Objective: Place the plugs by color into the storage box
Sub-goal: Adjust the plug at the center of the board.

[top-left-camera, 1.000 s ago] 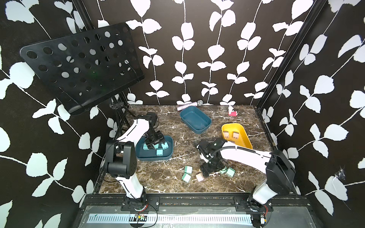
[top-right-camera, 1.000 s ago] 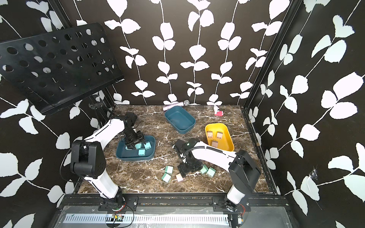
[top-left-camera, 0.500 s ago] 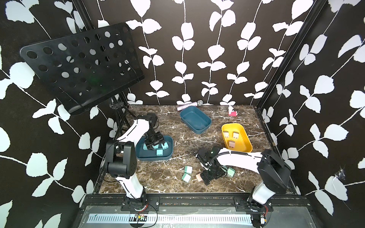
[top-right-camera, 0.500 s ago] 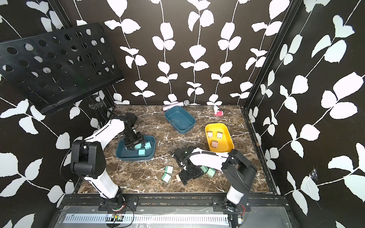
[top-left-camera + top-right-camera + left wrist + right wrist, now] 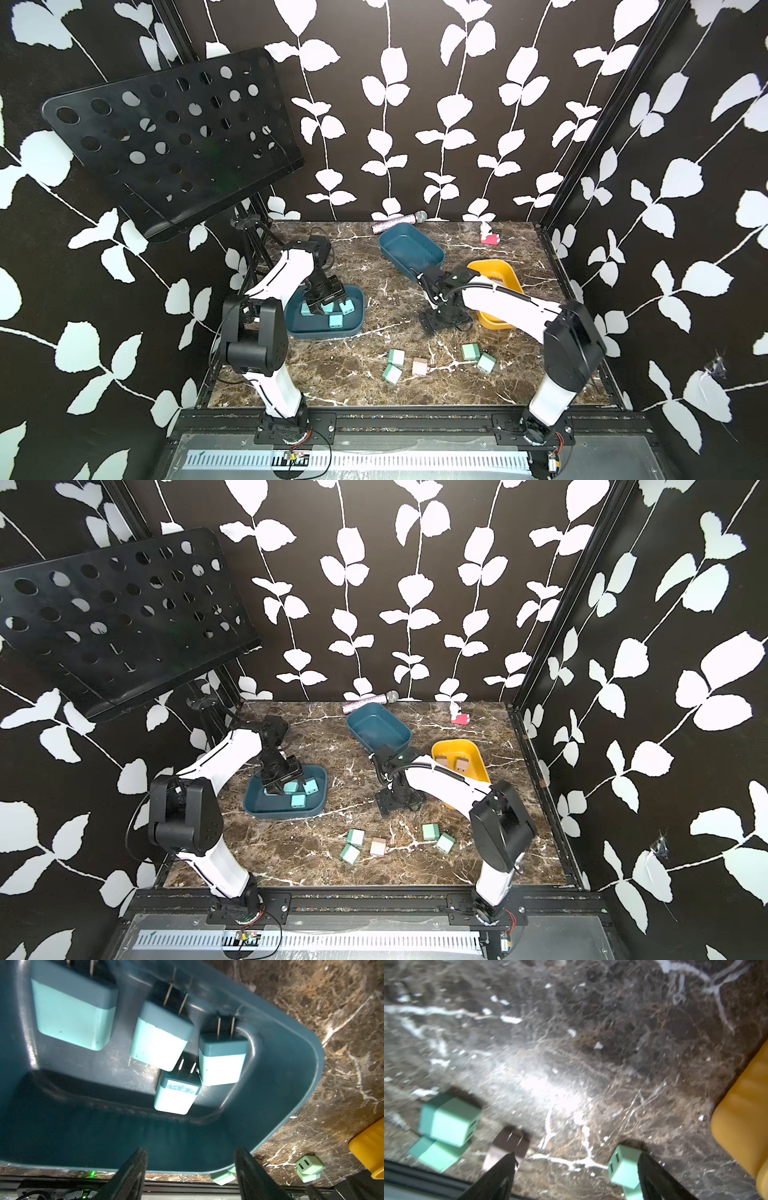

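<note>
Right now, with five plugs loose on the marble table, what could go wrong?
The mint green cube plugs lie in two tight pairs; closing on one may shove its neighbour. The pinkish beige cube plug sits close beside one pair, so the right tool might catch both. The two dark teal plastic trays look alike: mint plugs could land in the near one, among the light blue cube plugs, instead of the empty far one.

Black walls (image 5: 478,62) patterned with white leafy vines enclosed three sides of the brown marble table (image 5: 357,395). A black perforated music stand (image 5: 166,141) leaned over its far left corner.
</note>
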Action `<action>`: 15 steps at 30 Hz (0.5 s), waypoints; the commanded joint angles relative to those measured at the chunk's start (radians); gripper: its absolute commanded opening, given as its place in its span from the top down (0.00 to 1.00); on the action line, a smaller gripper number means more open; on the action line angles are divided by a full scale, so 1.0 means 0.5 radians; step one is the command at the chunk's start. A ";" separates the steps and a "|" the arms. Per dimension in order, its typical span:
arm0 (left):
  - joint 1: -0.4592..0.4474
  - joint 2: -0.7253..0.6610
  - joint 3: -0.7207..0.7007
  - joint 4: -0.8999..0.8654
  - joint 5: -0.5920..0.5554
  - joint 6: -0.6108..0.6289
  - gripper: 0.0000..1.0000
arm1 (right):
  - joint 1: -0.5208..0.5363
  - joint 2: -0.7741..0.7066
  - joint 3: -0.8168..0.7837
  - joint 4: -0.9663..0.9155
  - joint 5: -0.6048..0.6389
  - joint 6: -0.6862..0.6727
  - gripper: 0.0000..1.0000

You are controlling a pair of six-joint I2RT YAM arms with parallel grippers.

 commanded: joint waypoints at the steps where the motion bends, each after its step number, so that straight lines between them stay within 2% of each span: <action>1: -0.014 -0.073 -0.089 0.004 -0.002 -0.022 0.31 | 0.122 -0.114 -0.100 -0.047 -0.190 0.172 0.10; 3: -0.008 -0.083 -0.127 0.013 -0.004 -0.020 0.31 | 0.206 -0.114 -0.142 -0.018 -0.294 0.255 0.10; 6: -0.012 -0.089 -0.166 0.017 -0.002 -0.019 0.31 | 0.313 -0.054 -0.118 -0.066 -0.271 0.254 0.09; 15: -0.012 -0.063 -0.090 -0.079 -0.029 0.046 0.31 | 0.357 0.203 -0.107 0.069 -0.274 0.264 0.08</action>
